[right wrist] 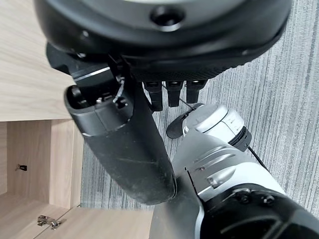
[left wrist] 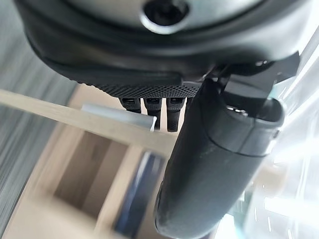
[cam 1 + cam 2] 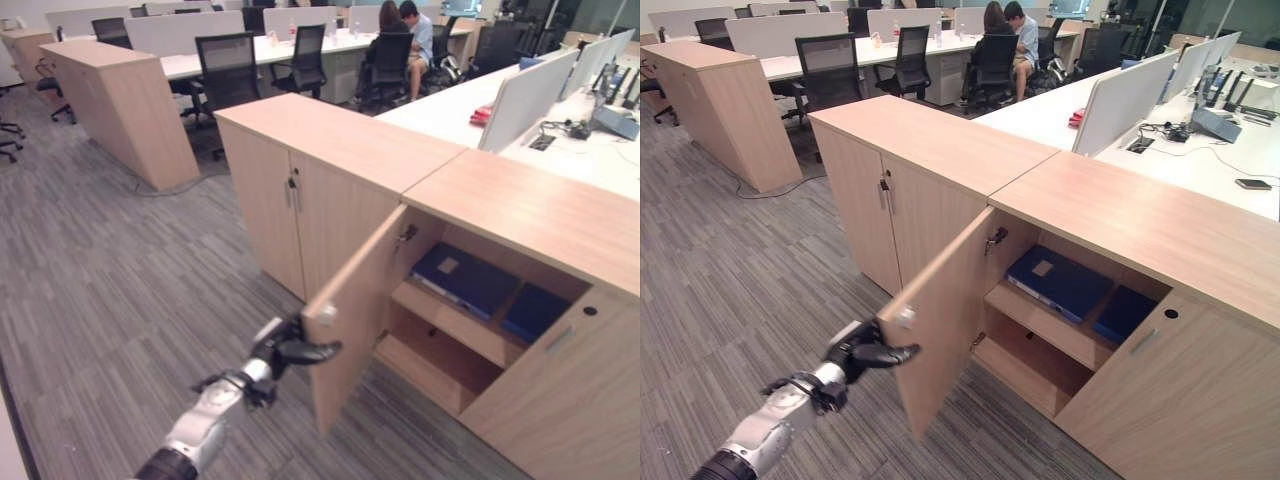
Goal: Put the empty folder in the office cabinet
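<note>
2 dark blue folders point(image 3: 467, 279) already lie flat on the upper shelf point(image 3: 455, 322) of the office cabinet point(image 3: 520, 215), one beside the other, and the left hand point(image 3: 290, 350) is at the free edge of the open cabinet door point(image 3: 352, 300), thumb out on the door's inner face, so the step in hand looks like closing up. To do it well, I would keep the fingers flat on the outer face near the door's edge and swing it shut evenly about its hinges, drawing them clear before it meets the frame. The left fingers run behind the door's edge, so I cannot tell whether they curl round it or only press; the right hand point(image 1: 124, 134) shows in its own wrist view over grey carpet point(image 1: 279, 74), its fingers cut short by the palm, but it is open and holding nothing; which folder is the empty one cannot be told.
</note>
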`<state>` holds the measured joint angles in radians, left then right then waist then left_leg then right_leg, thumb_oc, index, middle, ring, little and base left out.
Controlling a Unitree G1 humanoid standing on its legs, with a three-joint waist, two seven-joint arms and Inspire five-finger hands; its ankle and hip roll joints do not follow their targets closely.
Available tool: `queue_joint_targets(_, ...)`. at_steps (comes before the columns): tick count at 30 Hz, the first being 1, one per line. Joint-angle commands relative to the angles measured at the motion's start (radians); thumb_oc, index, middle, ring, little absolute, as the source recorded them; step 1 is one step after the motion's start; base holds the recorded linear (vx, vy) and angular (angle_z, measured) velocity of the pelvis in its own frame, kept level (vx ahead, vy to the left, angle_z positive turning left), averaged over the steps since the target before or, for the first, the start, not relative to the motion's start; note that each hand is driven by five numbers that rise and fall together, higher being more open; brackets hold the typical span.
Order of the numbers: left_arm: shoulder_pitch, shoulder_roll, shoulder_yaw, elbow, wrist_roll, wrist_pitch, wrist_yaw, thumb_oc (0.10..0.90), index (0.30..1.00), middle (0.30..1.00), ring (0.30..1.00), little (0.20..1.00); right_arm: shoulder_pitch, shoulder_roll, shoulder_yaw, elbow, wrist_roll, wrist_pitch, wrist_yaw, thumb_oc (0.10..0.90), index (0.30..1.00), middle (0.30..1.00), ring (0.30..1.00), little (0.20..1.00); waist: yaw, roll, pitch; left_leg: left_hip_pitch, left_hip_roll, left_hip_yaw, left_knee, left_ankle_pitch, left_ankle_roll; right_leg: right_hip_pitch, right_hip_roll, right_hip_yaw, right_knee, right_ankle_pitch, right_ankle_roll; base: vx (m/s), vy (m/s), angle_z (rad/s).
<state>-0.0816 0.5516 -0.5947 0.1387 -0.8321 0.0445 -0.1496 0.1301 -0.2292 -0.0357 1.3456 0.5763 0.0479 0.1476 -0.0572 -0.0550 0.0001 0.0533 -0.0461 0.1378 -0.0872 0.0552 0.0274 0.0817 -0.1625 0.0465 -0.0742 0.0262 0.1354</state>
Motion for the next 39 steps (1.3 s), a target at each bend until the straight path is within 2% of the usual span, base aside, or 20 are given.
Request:
queue_joint_targets(1, -0.146, -0.138, -0.067, -0.232, -0.095, -0.033, -0.230, 0.800, 0.900, 0.900, 0.900, 0.900, -0.077, 0.008, 0.016, 0.071, 0.023, -0.024, 0.017, 0.800, 0.900, 0.900, 0.900, 0.900, -0.048, 0.032, -0.006, 0.010, 0.038, -0.029, 0.000, -0.091, -0.032, -0.034, 0.004, -0.067, 0.040, -0.002, 0.055, -0.01, -0.018, -0.09)
queue_joint_targets(6, -0.084, -0.101, -0.073, -0.259, -0.117, -0.026, -0.237, 0.800, 0.900, 0.900, 0.900, 0.900, -0.088, 0.018, 0.045, 0.077, 0.015, -0.031, 0.015, 0.800, 0.900, 0.900, 0.900, 0.900, -0.038, 0.030, -0.006, 0.008, 0.042, -0.032, 0.000, -0.090, -0.033, -0.032, 0.010, -0.071, 0.035, -0.003, 0.049, -0.01, -0.017, -0.10)
queue_joint_targets(8, -0.037, -0.102, -0.033, -0.269, -0.113, -0.045, -0.227, 0.800, 0.900, 0.900, 0.900, 0.900, -0.086, 0.023, 0.047, 0.072, 0.025, -0.037, 0.010, 0.800, 0.900, 0.900, 0.900, 0.900, -0.033, 0.027, -0.007, 0.007, 0.044, -0.033, 0.000, -0.089, -0.034, -0.030, 0.012, -0.074, 0.033, -0.002, 0.047, -0.02, -0.018, -0.07)
queue_joint_targets(9, 0.003, -0.117, 0.008, -0.266, -0.097, -0.072, -0.211, 0.800, 0.900, 0.900, 0.900, 0.900, -0.086, 0.028, 0.044, 0.070, 0.035, -0.042, 0.005, 0.800, 0.900, 0.900, 0.900, 0.900, -0.026, 0.023, -0.006, 0.006, 0.044, -0.034, 0.000, -0.088, -0.034, -0.029, 0.013, -0.075, 0.033, -0.003, 0.045, -0.02, -0.037, -0.03)
queue_joint_targets(10, 0.056, -0.150, 0.071, -0.267, -0.052, -0.129, -0.181, 0.800, 0.900, 0.900, 0.900, 0.900, -0.082, 0.039, 0.040, 0.065, 0.063, -0.050, -0.004, 0.800, 0.900, 0.900, 0.900, 0.900, -0.016, 0.015, -0.006, 0.007, 0.045, -0.039, 0.000, -0.087, -0.035, -0.023, 0.014, -0.079, 0.031, -0.004, 0.041, -0.03, -0.050, -0.08)
queue_joint_targets(11, 0.086, -0.174, 0.093, -0.254, -0.020, -0.159, -0.164, 0.800, 0.900, 0.900, 0.900, 0.900, -0.078, 0.047, 0.036, 0.061, 0.079, -0.061, -0.007, 0.800, 0.900, 0.900, 0.900, 0.900, -0.007, 0.008, -0.006, 0.004, 0.046, -0.041, 0.000, -0.085, -0.036, -0.024, 0.015, -0.081, 0.031, -0.004, 0.040, -0.03, -0.055, -0.07)
queue_joint_targets(16, 0.174, -0.163, 0.169, -0.160, 0.045, -0.153, -0.152, 0.800, 0.900, 0.900, 0.900, 0.900, -0.078, 0.050, 0.011, 0.059, 0.087, -0.061, -0.018, 0.800, 0.900, 0.900, 0.900, 0.900, 0.007, 0.005, -0.010, -0.001, 0.047, -0.047, 0.000, -0.083, -0.038, -0.022, 0.018, -0.091, 0.025, -0.001, 0.038, -0.02, -0.022, 0.10)
queue_joint_targets(19, 0.199, -0.227, 0.232, 0.049, -0.010, -0.125, -0.137, 0.800, 0.900, 0.900, 0.900, 0.900, -0.077, 0.046, 0.011, 0.064, 0.077, -0.053, -0.018, 0.800, 0.900, 0.900, 0.900, 0.900, 0.003, 0.007, -0.013, -0.001, 0.051, -0.045, 0.000, -0.081, -0.039, -0.024, 0.021, -0.088, 0.025, -0.001, 0.035, -0.01, -0.007, 0.04)
queue_joint_targets(20, 0.198, -0.228, 0.232, 0.050, -0.010, -0.126, -0.138, 0.800, 0.900, 0.900, 0.900, 0.900, -0.077, 0.045, 0.012, 0.064, 0.077, -0.053, -0.018, 0.800, 0.900, 0.900, 0.900, 0.900, 0.002, 0.008, -0.013, -0.001, 0.051, -0.045, 0.000, -0.081, -0.039, -0.024, 0.021, -0.088, 0.025, -0.002, 0.035, 0.00, 0.000, 0.00)
queue_joint_targets(21, 0.198, -0.236, 0.249, 0.131, 0.027, -0.123, -0.125, 0.800, 0.900, 0.900, 0.900, 0.900, -0.077, 0.040, 0.008, 0.064, 0.077, -0.051, -0.019, 0.800, 0.900, 0.900, 0.900, 0.900, 0.000, 0.010, -0.014, -0.001, 0.052, -0.043, 0.000, -0.081, -0.039, -0.024, 0.022, -0.087, 0.025, -0.002, 0.034, 0.00, 0.000, 0.00)
queue_joint_targets(22, 0.215, -0.243, 0.289, 0.304, 0.096, -0.110, -0.119, 0.800, 0.900, 0.900, 0.900, 0.900, -0.077, 0.031, -0.003, 0.070, 0.070, -0.052, -0.019, 0.800, 0.900, 0.900, 0.900, 0.900, -0.004, 0.014, -0.019, 0.000, 0.054, -0.038, 0.000, -0.080, -0.040, -0.026, 0.024, -0.083, 0.024, -0.002, 0.033, -0.01, 0.007, -0.04)
queue_joint_targets(24, 0.199, -0.279, 0.338, 0.500, 0.129, -0.098, -0.113, 0.800, 0.900, 0.900, 0.900, 0.900, -0.077, 0.026, -0.008, 0.076, 0.068, -0.047, -0.015, 0.800, 0.900, 0.900, 0.900, 0.900, -0.009, 0.017, -0.023, 0.001, 0.055, -0.034, 0.000, -0.081, -0.041, -0.028, 0.026, -0.079, 0.024, -0.004, 0.030, 0.00, 0.010, -0.09)
queue_joint_targets(28, 0.131, -0.314, 0.427, 0.990, 0.356, -0.123, -0.063, 0.800, 0.900, 0.900, 0.900, 0.900, -0.071, 0.018, -0.016, 0.087, 0.070, -0.048, -0.011, 0.800, 0.900, 0.900, 0.900, 0.900, -0.019, 0.018, -0.036, 0.003, 0.058, -0.026, 0.000, -0.079, -0.045, -0.029, 0.030, -0.074, 0.021, -0.001, 0.023, 0.00, 0.004, -0.11)
queue_joint_targets(30, 0.123, -0.313, 0.470, 1.134, 0.450, -0.139, -0.032, 0.800, 0.900, 0.900, 0.900, 0.900, -0.067, 0.018, -0.017, 0.092, 0.068, -0.050, -0.010, 0.800, 0.900, 0.900, 0.900, 0.900, -0.020, 0.014, -0.045, 0.004, 0.060, -0.022, 0.000, -0.078, -0.047, -0.028, 0.032, -0.071, 0.016, 0.002, 0.019, 0.01, -0.003, -0.07)
queue_joint_targets(33, 0.142, -0.294, 0.506, 1.217, 0.582, -0.175, 0.042, 0.800, 0.900, 0.900, 0.900, 0.900, -0.060, 0.021, -0.017, 0.091, 0.067, -0.064, -0.017, 0.800, 0.900, 0.900, 0.900, 0.900, -0.019, 0.010, -0.054, 0.005, 0.062, -0.019, 0.000, -0.079, -0.051, -0.026, 0.034, -0.071, 0.009, 0.003, 0.016, 0.00, 0.000, 0.01)
queue_joint_targets(37, 0.163, -0.290, 0.532, 1.170, 0.603, -0.224, 0.134, 0.800, 0.900, 0.900, 0.900, 0.900, -0.050, 0.035, -0.027, 0.084, 0.104, -0.088, -0.038, 0.800, 0.900, 0.900, 0.900, 0.900, -0.009, 0.004, -0.050, -0.003, 0.063, -0.029, 0.000, -0.076, -0.055, -0.025, 0.037, -0.081, 0.007, 0.003, 0.013, 0.00, 0.000, 0.00)
queue_joint_targets(39, 0.166, -0.297, 0.523, 1.179, 0.615, -0.227, 0.155, 0.800, 0.900, 0.900, 0.900, 0.900, -0.046, 0.042, -0.032, 0.088, 0.117, -0.095, -0.048, 0.800, 0.900, 0.900, 0.900, 0.900, -0.008, 0.002, -0.048, -0.005, 0.063, -0.032, 0.000, -0.074, -0.055, -0.025, 0.037, -0.085, 0.007, 0.003, 0.014, 0.00, 0.000, 0.00)
